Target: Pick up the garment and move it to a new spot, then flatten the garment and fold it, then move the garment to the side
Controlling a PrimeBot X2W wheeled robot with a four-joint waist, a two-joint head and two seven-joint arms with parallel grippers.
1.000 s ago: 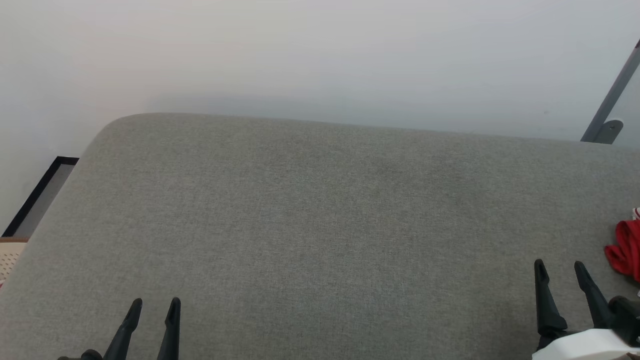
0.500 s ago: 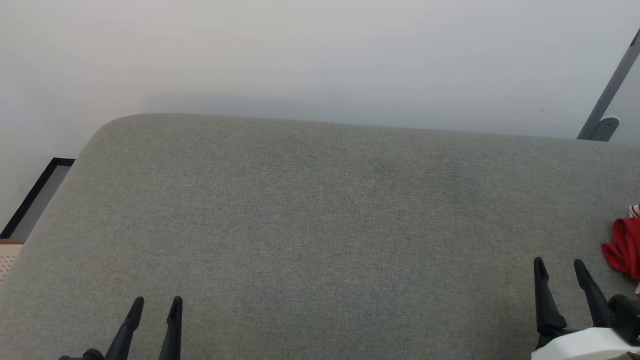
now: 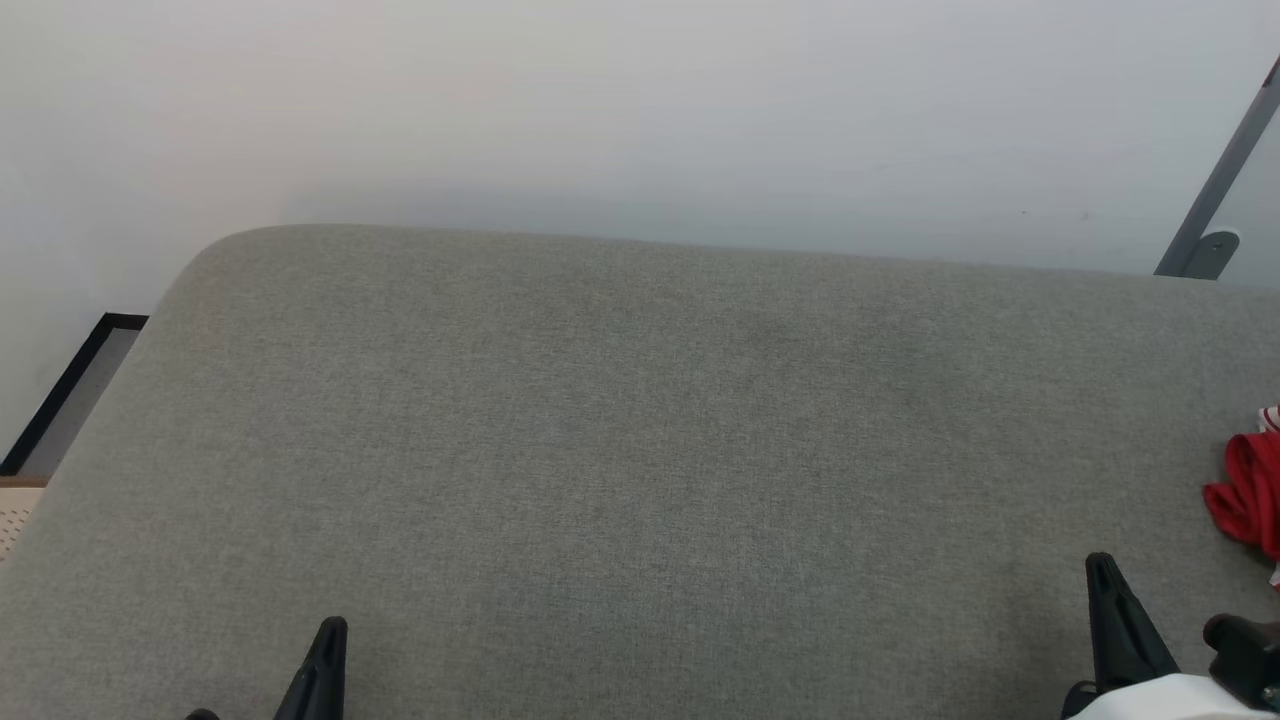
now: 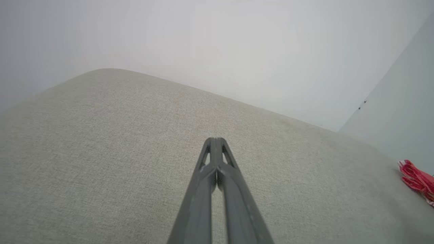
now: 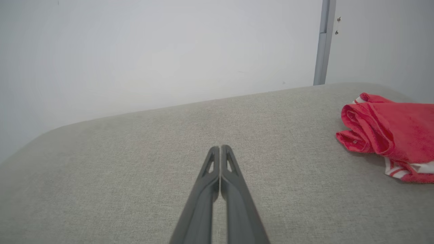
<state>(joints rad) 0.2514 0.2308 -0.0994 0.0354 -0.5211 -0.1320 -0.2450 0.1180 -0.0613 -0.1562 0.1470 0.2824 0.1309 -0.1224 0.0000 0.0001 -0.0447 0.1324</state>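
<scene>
– On the left side of the grey pad (image 3: pixel 640 420), what is noted?

– The left gripper (image 3: pixel 333 632), low over the cloth surface. Its two dark fingers are pressed together tip to tip, with nothing between them.

– Middle and right?

– Plain grey pad across the middle. The right gripper (image 3: pixel 1102 565) is likewise closed and empty. Beyond it, at the right margin of the head view and apart from both grippers, the garment (image 5: pixel 390 132) lies in a loose red bundle, white striped trim showing beneath.

– Stage of the work?

– Undetermined. A bundle at the side fits a shirt awaiting collection, or one roughly folded and put aside.

– Hazards?

– In my judgement, three. Closed tips meeting the cloth would shove and ruck it rather than take it. The bundle is loosely rolled, so a pinch on one layer would likely drag the rest open. It also sits at the margin of the head view, so any reach there is poorly overseen. Whether the pad's edge lies close cannot be told.
</scene>
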